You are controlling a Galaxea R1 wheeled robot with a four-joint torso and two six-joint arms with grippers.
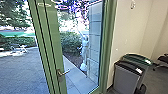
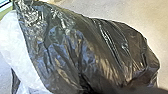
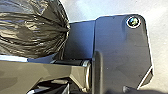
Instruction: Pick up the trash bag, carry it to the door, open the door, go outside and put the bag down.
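- Paved yard (image 1: 22,66) beyond the glass, broad and bluish.
- Hedge (image 1: 71,42) at the far side of the paving; trees above.
- Block wall (image 1: 96,37) outside, seen through the door's pane.
- Door (image 1: 53,45), tall, green-framed, glazed. Cannot tell whether ajar.
- Figure (image 1: 85,48), pale and upright, too blurred to tell whether a person or a statue, outside near the block wall.
- Two grey bins indoors by the cream wall (image 1: 128,30): black-topped bin (image 1: 126,78) in front, green-topped bin (image 1: 137,58) just behind.
- Trash bag (image 2: 82,50), black, glossy, creased, bulky in the left wrist view; whitish film (image 2: 18,50) lies along one side. Pale floor (image 2: 140,12) past it. Right wrist view: its plastic bunches into tight folds beside the robot's own dark plate.
- Chair (image 1: 163,59), dark, partly in sight past the bins.
- Lever handle (image 1: 62,72), metal, on the door's green upright.
- Left claw, right claw: cannot tell whether released, clenched or grasping the bag.
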